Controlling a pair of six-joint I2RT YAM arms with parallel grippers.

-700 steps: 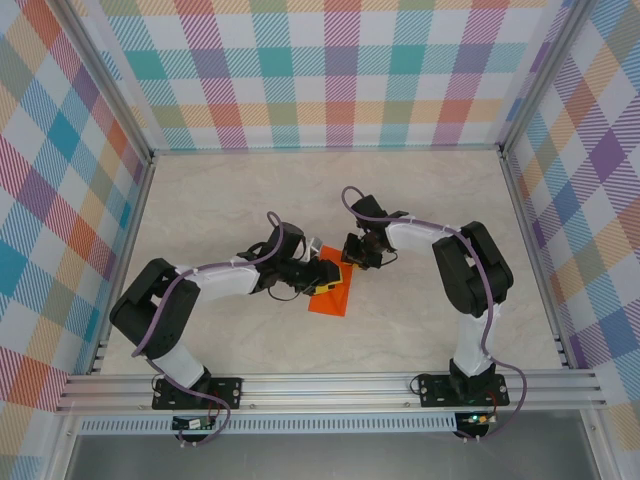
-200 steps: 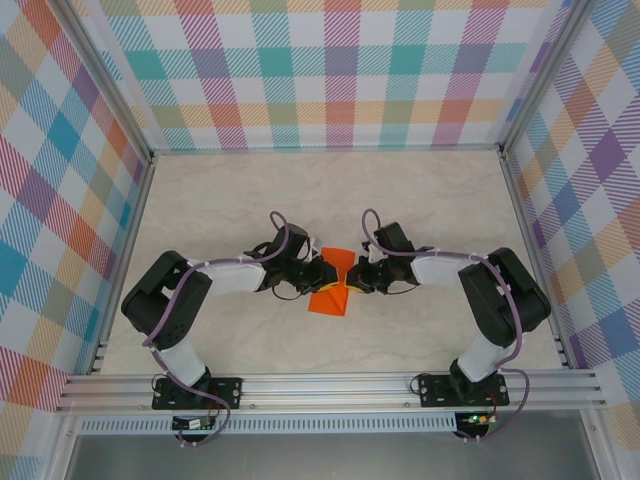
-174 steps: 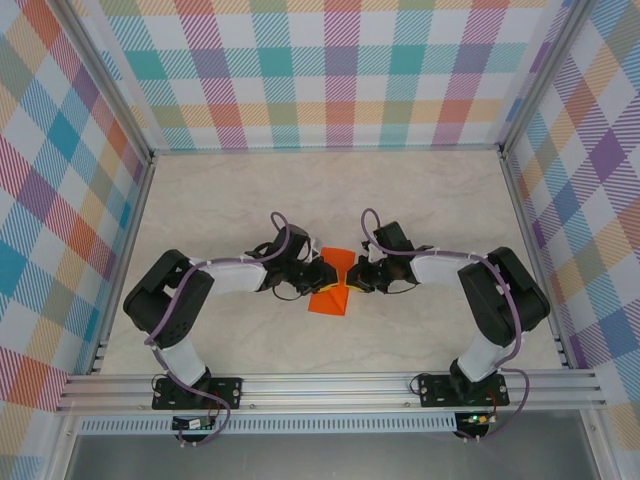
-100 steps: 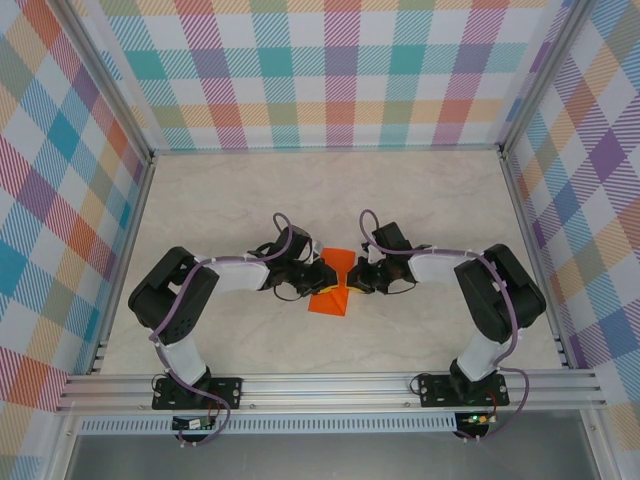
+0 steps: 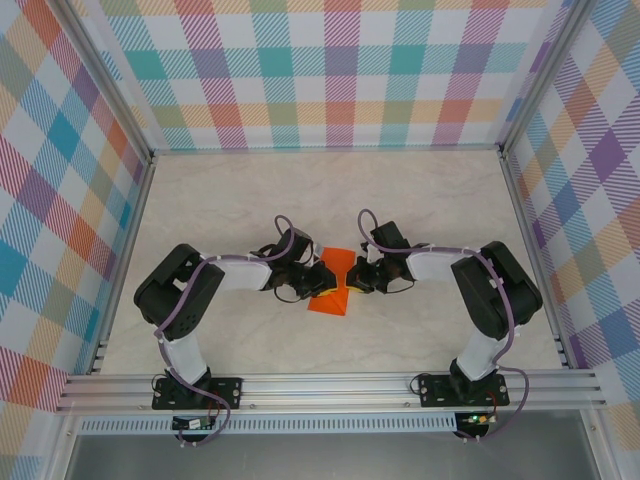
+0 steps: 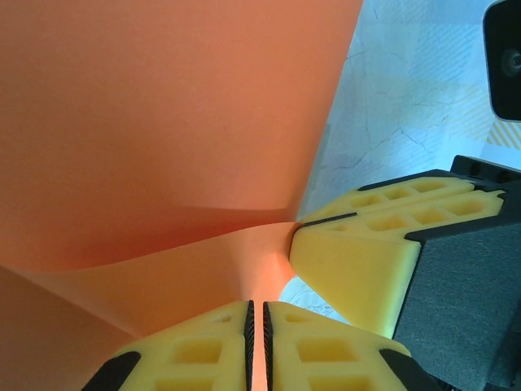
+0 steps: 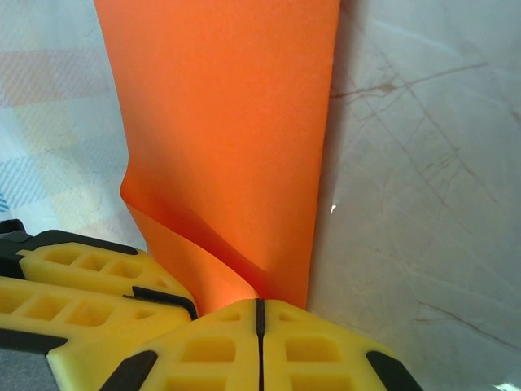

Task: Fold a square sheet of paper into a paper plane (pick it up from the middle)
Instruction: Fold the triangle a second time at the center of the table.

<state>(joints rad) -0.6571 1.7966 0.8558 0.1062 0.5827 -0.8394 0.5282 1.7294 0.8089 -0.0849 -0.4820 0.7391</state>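
Observation:
The square sheet of paper (image 5: pixel 334 283), bright orange, lies mid-table, bent and buckled between the two grippers. My left gripper (image 5: pixel 322 279) is closing on its left side; in the left wrist view a thin orange sliver runs between the yellow fingers (image 6: pixel 317 350) of the left gripper (image 6: pixel 256 306), and the paper (image 6: pixel 163 122) rises beyond them. My right gripper (image 5: pixel 352 277) is shut on the right side; in the right wrist view the right gripper (image 7: pixel 259 303) pinches the curled paper (image 7: pixel 236 122). The two grippers nearly touch. The paper plane is not yet folded.
The pale marbled table (image 5: pixel 420 200) stretches behind and to both sides. Plaid walls (image 5: pixel 330 70) enclose it on three sides, and an aluminium rail (image 5: pixel 330 385) with both arm bases runs along the near edge.
The right gripper came down from behind the paper and shut on its right side. In the last second both grippers crept a little closer, and the paper buckled more between them.

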